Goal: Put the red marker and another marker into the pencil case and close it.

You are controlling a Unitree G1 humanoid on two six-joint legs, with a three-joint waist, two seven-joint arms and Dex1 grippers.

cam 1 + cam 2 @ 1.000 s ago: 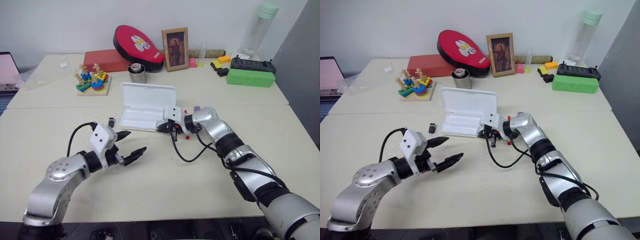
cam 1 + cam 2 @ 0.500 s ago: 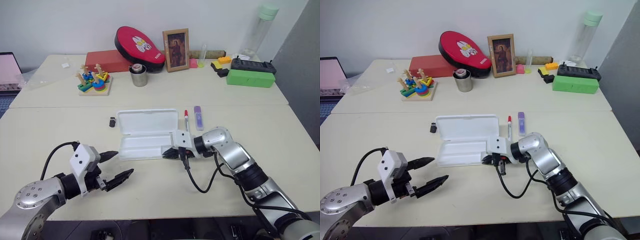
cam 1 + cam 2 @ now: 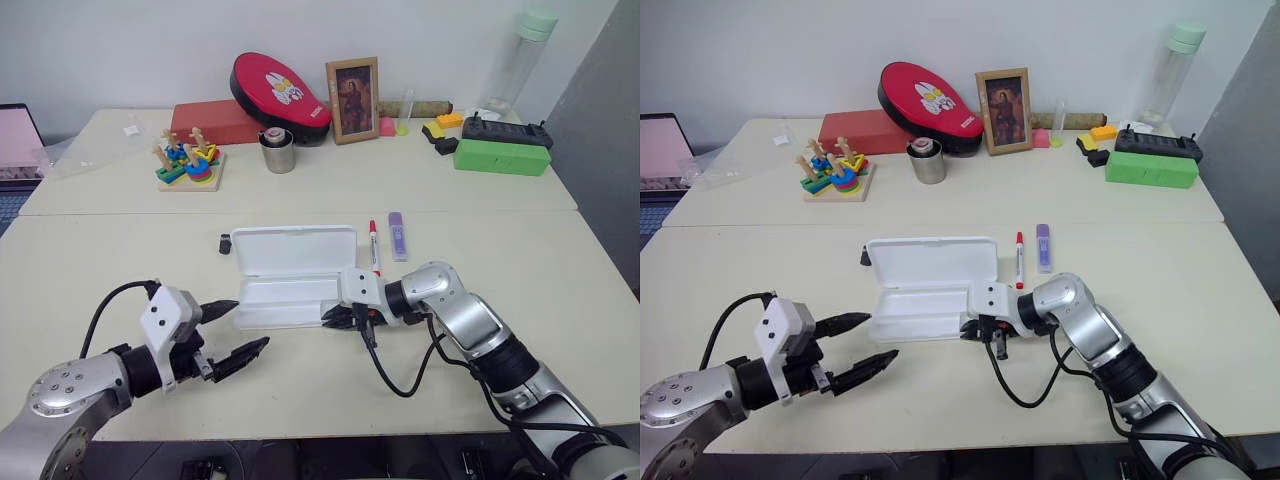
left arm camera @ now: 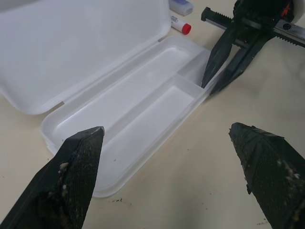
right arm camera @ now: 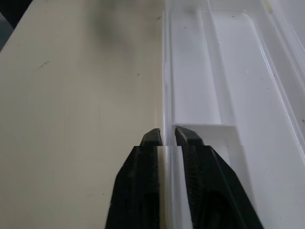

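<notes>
1. Between my two pincers lies the pencil case (image 3: 290, 275), lid thrown back flat on the table (image 3: 300, 400) and its tray empty.
2. My right pincer (image 3: 335, 317) has its two fingers on either side of the tray's near wall at the right-hand end, with only a narrow gap between them; I read it as gripping that wall, loosely at most.
3. My left pincer (image 3: 235, 335) hangs spread wide and empty just off the case's left end, touching nothing.
4. Just beyond my right pincer, past the case's right end, the red marker (image 3: 373, 244) lies on the table with the purple highlighter (image 3: 397, 236) beside it. Neither is in the case.
5. I judge the case to be opened and placed; loading has not begun.
6. My next move, I think: let go of the wall, lift the right pincer clear, and reach past the case for the red marker, closing across its thin barrel.
7. Little stands in the way: the markers lie close together, so my fingers could nudge the highlighter. A small black object (image 3: 224, 242) sits off the lid's left corner.
8. Farther back, the metal cup (image 3: 278, 151), stacking toy (image 3: 186, 164), photo frame (image 3: 352, 98) and green box (image 3: 501, 156) stand well apart.
</notes>
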